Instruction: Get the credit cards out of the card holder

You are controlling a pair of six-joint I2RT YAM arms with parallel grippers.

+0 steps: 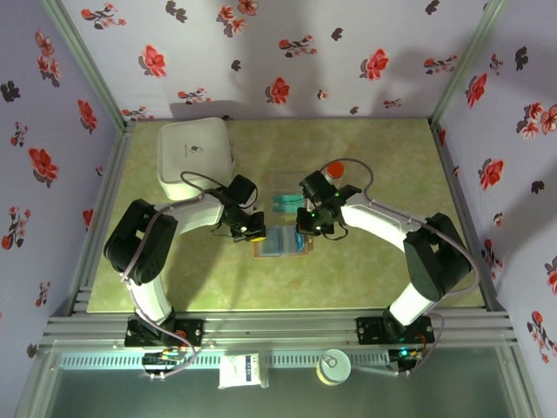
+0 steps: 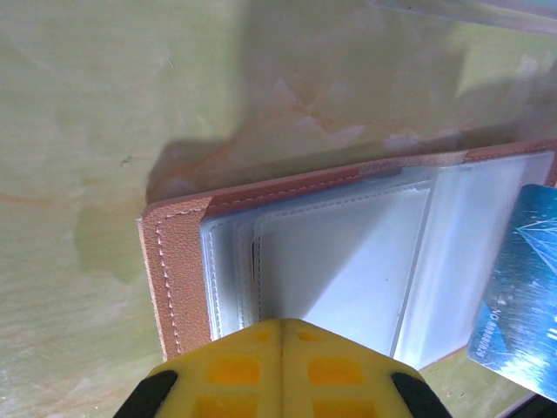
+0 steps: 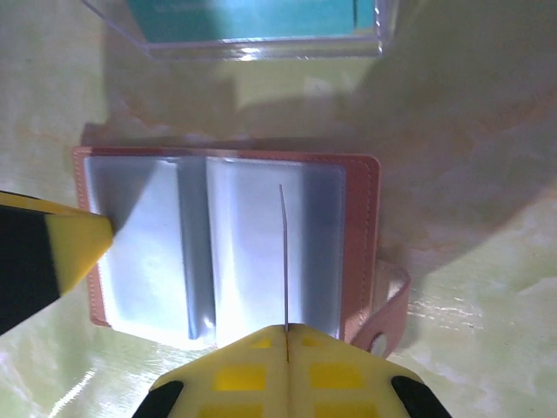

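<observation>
Two grippers work at one card holder. The right gripper (image 3: pixel 285 335) is clenched on one blue credit card (image 2: pixel 520 296). In the right wrist view the card shows edge-on as a thin line rising from between the yellow fingers, and it hangs tilted above the holder's right page. The left gripper (image 2: pixel 280 335) is clenched too, its tip on the holder's left page. Whether it pinches a plastic leaf I cannot tell.

The card holder (image 2: pixel 178 270) lies open and flat at the middle of the table (image 1: pixel 392 165), brown rim outward. Its clear pockets face up and its clasp strap sticks out at 3 o'clock.

One clear case (image 3: pixel 261 50) sits just beside the holder at 12 o'clock, with one teal card (image 3: pixel 244 17) inside. One white box (image 1: pixel 196 155) stands at 10 o'clock, well apart. One orange-capped item (image 1: pixel 334 169) stands at 1 o'clock.

Of the two arms, each bends its elbow out toward its own near corner. Both white forearms angle inward, so the wrists meet over the holder from 9 and 3 o'clock.
</observation>
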